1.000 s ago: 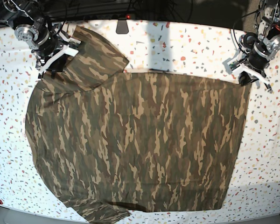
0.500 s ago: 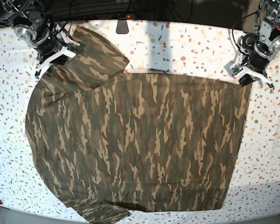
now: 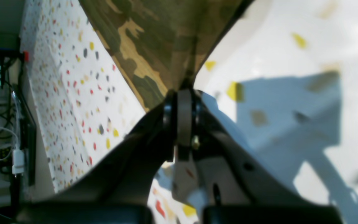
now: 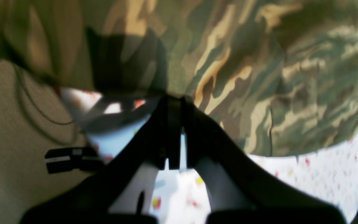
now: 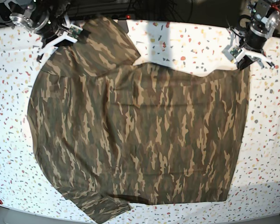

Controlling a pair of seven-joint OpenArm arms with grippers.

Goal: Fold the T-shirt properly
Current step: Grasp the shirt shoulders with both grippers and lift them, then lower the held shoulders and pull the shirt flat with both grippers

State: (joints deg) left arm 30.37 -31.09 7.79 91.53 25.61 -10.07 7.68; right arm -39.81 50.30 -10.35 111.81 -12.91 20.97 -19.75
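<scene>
- The T-shirt (image 5: pixel 140 135) lies spread over most of the speckled tabletop (image 5: pixel 186 46), seen whole only in the base view, with 1 sleeve at the far left corner and another at the near edge
- In that view the left gripper (image 5: pixel 242 59) sits at the shirt's far right corner and the right gripper (image 5: pixel 60 39) at the far left sleeve; both are too small there to judge their jaws
- The left wrist view shows what the base view cannot: the left gripper (image 3: pixel 183 93) has its jaws pressed together on a pointed corner of the T-shirt (image 3: pixel 160 40), which fans out from the tips, with the tabletop (image 3: pixel 73 93) on either side
- The right wrist view shows the right gripper (image 4: pixel 172 99) pinching the edge of the T-shirt (image 4: pixel 244 68), jaws pressed together, cloth filling the upper frame
- Only this view shows a tan floor (image 4: pixel 14 140) with a cable beyond the shirt
- The left wrist view alone shows a white plug (image 3: pixel 18 160) and cables beside the tabletop
</scene>
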